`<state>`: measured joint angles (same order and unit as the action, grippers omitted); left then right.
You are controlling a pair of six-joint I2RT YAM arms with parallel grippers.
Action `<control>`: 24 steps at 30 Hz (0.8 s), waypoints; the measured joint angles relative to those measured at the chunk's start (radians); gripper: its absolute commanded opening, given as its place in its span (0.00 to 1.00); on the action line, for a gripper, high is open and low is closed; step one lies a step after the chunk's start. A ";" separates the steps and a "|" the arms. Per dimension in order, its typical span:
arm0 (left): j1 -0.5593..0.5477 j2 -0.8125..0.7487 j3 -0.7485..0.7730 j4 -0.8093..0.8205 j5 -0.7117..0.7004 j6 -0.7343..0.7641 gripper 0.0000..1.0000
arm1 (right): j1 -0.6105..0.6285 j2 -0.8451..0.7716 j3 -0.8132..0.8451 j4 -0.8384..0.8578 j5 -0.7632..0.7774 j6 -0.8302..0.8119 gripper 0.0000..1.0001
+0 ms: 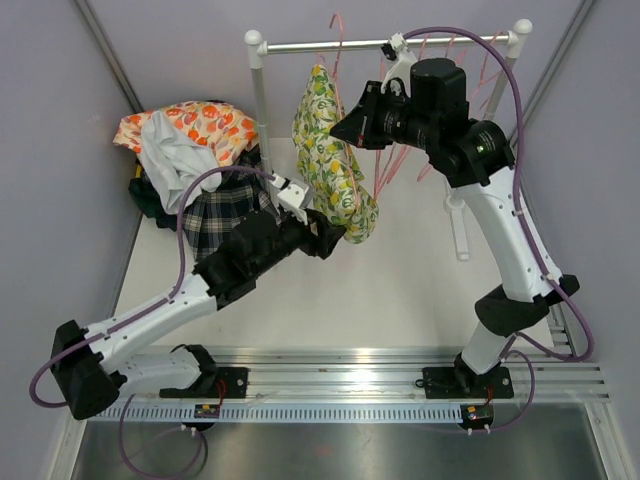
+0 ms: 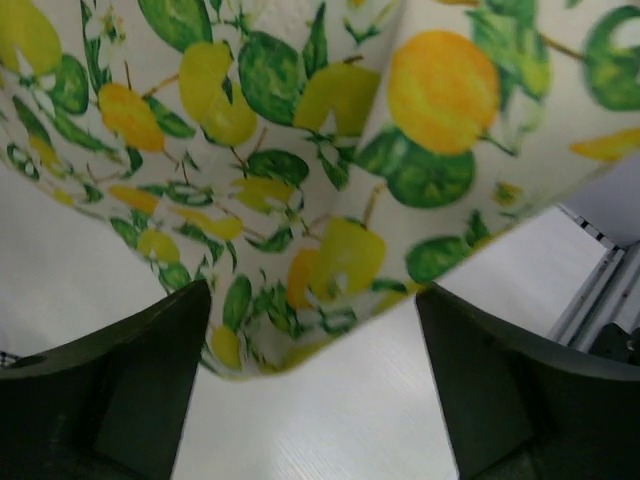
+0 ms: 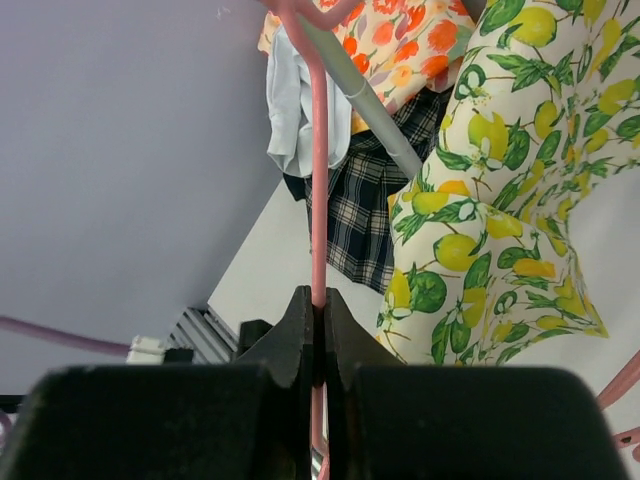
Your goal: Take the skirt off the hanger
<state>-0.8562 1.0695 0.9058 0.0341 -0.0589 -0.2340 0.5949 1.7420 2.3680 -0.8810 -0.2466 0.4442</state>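
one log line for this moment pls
right gripper: shut on pink hanger | left gripper: open around hem | skirt: hanging, not yet off

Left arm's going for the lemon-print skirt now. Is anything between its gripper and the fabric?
Nothing visible stands in the way. In the left wrist view, the white skirt with yellow lemons and green leaves hangs with its hem between the fingers of the open left gripper. The right gripper is shut on the thin pink hanger.

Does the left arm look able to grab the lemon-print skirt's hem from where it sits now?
Probably yes: the left gripper has its jaws open, the skirt hem hanging between them, nothing blocking.
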 measured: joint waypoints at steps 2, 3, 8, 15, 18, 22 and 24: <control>-0.003 0.050 0.001 0.047 -0.002 -0.005 0.04 | 0.000 -0.025 -0.024 0.000 0.000 0.011 0.00; -0.003 0.075 0.005 0.062 -0.005 -0.006 0.00 | 0.000 -0.038 -0.031 0.000 0.000 0.014 0.00; -0.033 0.130 0.018 0.087 -0.050 0.002 0.00 | 0.000 -0.085 -0.035 -0.005 0.005 0.017 0.00; -0.256 -0.085 -0.185 0.105 -0.226 -0.058 0.00 | 0.000 -0.080 -0.026 -0.035 0.029 0.017 0.00; -0.449 -0.171 -0.325 0.113 -0.346 -0.149 0.00 | 0.006 -0.042 0.008 -0.069 0.028 0.016 0.00; -0.777 -0.181 -0.422 0.005 -0.561 -0.348 0.00 | 0.012 0.039 0.087 -0.110 0.028 0.005 0.00; -0.945 -0.143 -0.423 -0.103 -0.655 -0.474 0.00 | 0.011 0.071 0.123 -0.109 0.035 0.003 0.00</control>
<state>-1.8015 0.9264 0.4824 -0.0685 -0.7143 -0.7082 0.6064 1.8133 2.4908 -0.9897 -0.2111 0.4469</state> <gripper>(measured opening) 0.005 0.033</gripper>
